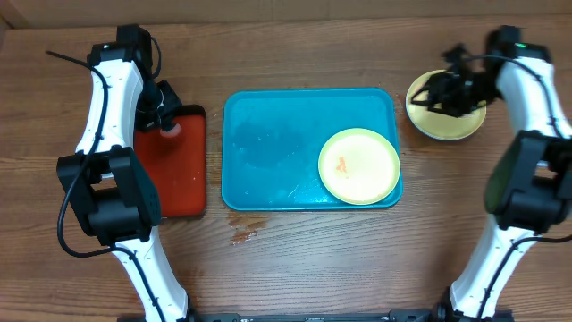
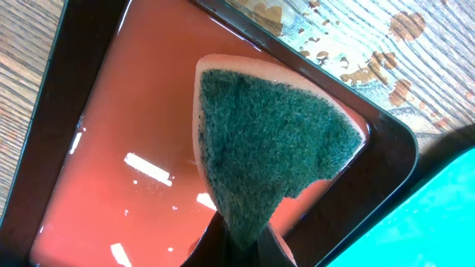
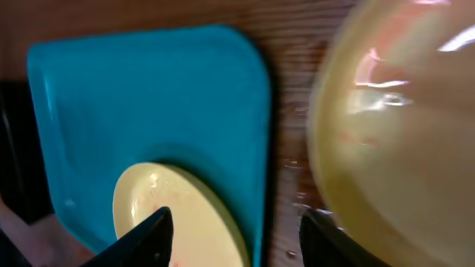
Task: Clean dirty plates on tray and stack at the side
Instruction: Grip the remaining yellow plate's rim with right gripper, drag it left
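The turquoise tray lies mid-table and also shows in the right wrist view. One pale yellow-green plate with a small orange smear lies in its right end, seen too from the right wrist. A second yellow-green plate sits on the table right of the tray, large in the right wrist view. My right gripper is open and empty above this plate's left edge. My left gripper is shut on a green-faced sponge over the red tray. The blue plate is out of view.
A red tray with a black rim stands left of the turquoise tray and holds shiny liquid. Brown wet spots mark the wood in front of the turquoise tray and beside the red tray.
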Motion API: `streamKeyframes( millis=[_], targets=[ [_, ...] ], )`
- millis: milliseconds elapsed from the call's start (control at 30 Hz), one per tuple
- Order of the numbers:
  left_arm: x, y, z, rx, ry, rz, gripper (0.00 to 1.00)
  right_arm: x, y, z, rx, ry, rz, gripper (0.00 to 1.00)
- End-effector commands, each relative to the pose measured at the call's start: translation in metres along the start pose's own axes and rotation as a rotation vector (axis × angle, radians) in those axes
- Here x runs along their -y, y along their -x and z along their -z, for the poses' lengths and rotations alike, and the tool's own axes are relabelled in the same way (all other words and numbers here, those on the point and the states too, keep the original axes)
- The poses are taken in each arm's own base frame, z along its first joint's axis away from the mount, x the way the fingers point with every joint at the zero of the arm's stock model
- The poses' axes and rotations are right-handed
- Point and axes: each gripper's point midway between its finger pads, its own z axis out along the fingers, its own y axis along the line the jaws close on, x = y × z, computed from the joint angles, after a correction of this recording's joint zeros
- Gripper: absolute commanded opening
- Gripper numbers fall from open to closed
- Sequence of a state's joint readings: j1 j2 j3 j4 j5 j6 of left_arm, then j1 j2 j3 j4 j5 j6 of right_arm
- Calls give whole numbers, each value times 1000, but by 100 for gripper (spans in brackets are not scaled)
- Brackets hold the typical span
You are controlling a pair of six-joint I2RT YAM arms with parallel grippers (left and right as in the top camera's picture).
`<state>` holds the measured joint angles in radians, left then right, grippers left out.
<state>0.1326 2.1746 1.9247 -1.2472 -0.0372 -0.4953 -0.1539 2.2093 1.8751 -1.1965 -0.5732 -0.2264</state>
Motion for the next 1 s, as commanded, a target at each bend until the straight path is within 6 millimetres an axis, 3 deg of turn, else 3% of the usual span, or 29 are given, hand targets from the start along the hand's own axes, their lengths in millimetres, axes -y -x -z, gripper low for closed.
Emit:
streamKeyframes(
  millis=[0,167,333,533,800,967],
  targets=[
    [4,1,11,25,-24,8,4,-28,-13,-18,-82,-160,228,56],
    [4,1,11,25,-24,8,4,-34,-42,-55,-209,-335,335,58],
    [3,1,11,25,-24,8,4,-19,-51,-76,-218,-476,330,61],
    [4,1,11,25,-24,8,4,-12,-65,-78,-262,-489,314,60],
    [5,3,11,29,-30,8,4,-12,-100,-68,-380,-498,168,45],
    [12,-1,12,7,-74,-24,4,-18,-106,-73,-376,-455,104,33]
  ],
)
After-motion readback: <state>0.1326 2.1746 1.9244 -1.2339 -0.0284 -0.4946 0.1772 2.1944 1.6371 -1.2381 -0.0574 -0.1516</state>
